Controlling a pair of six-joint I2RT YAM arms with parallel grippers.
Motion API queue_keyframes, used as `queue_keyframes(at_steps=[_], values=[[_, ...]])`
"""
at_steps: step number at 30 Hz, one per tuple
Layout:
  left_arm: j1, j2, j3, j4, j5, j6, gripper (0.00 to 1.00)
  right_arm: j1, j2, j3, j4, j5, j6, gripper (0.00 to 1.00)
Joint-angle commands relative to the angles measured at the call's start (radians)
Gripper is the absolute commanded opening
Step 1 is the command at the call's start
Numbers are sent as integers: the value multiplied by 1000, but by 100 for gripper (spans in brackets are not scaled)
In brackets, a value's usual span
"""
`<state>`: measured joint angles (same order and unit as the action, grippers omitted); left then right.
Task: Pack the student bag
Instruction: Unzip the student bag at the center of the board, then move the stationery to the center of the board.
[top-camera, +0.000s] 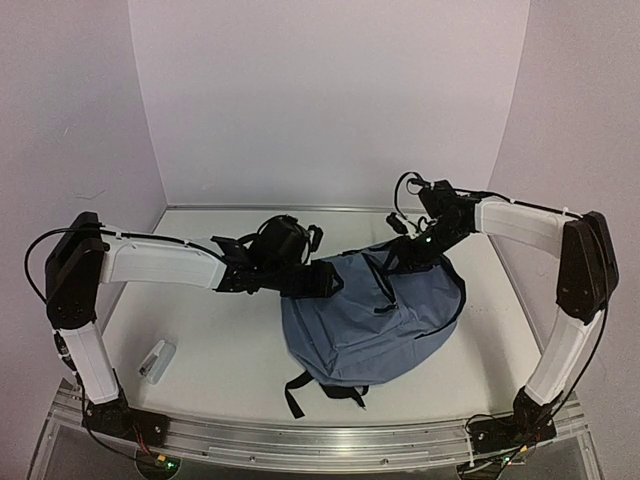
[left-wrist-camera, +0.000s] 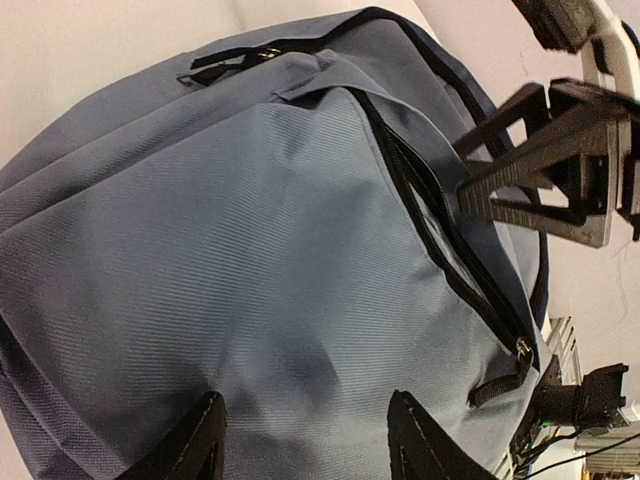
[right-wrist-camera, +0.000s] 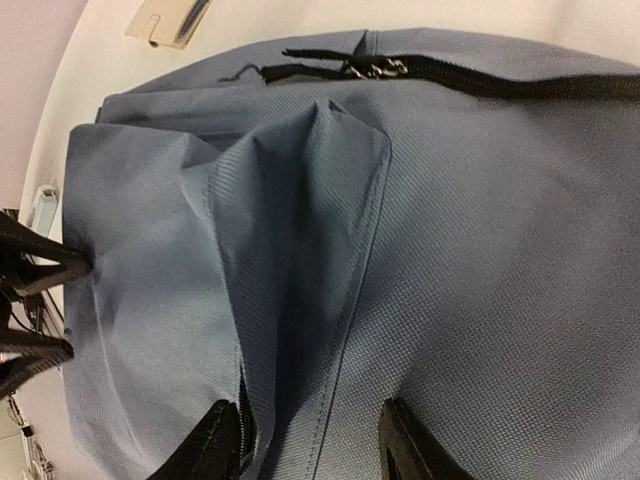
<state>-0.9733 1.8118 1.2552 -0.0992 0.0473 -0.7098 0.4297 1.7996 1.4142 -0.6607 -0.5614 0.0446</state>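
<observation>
Slate-blue student bag (top-camera: 375, 325), black zippers (right-wrist-camera: 500, 75), white table (top-camera: 220, 350)

The soft slate-blue fabric backpack (top-camera: 375, 325) has a fine twill weave, black zipper tape (right-wrist-camera: 520, 80) and black webbing straps (top-camera: 296, 392). Left of the backpack, a small white-and-grey rectangular object (top-camera: 156, 360) lies on the off-white tabletop (top-camera: 220, 345).

bag (top-camera: 375, 320) blocks centre, tabletop (top-camera: 220, 350) free left (mostly)
</observation>
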Motion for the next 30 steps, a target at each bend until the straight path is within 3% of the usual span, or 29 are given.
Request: queue_keyframes(at_steps=[1, 3, 6, 8, 13, 14, 16, 20, 23, 30], values=[[51, 28, -5, -78, 0, -61, 46, -3, -36, -36, -43, 67, -60, 39], [86, 35, -10, -95, 8, -71, 39, -4, -44, -48, -46, 102, -75, 32], [146, 20, -26, -111, 13, -61, 38, -5, -53, -49, -54, 108, -76, 31], [163, -8, -28, -141, -3, -25, 43, -5, -61, -33, -61, 102, -75, 33], [165, -186, -76, -320, -130, -26, 76, -8, -104, 28, -69, 73, -72, 46], [167, -216, -91, -374, -156, -44, 79, -9, -111, 41, -71, 68, -68, 51], [168, -284, -112, -517, -202, -96, 83, -9, -133, 49, -72, 50, -69, 62], [168, -418, -190, -788, -298, -236, 92, -9, -178, 28, -71, 18, -82, 74], [168, -486, -234, -953, -335, -346, 99, -9, -199, 12, -70, -7, -89, 78], [183, -479, -266, -1153, -395, -476, 100, -9, -230, -15, -69, -59, -88, 81]])
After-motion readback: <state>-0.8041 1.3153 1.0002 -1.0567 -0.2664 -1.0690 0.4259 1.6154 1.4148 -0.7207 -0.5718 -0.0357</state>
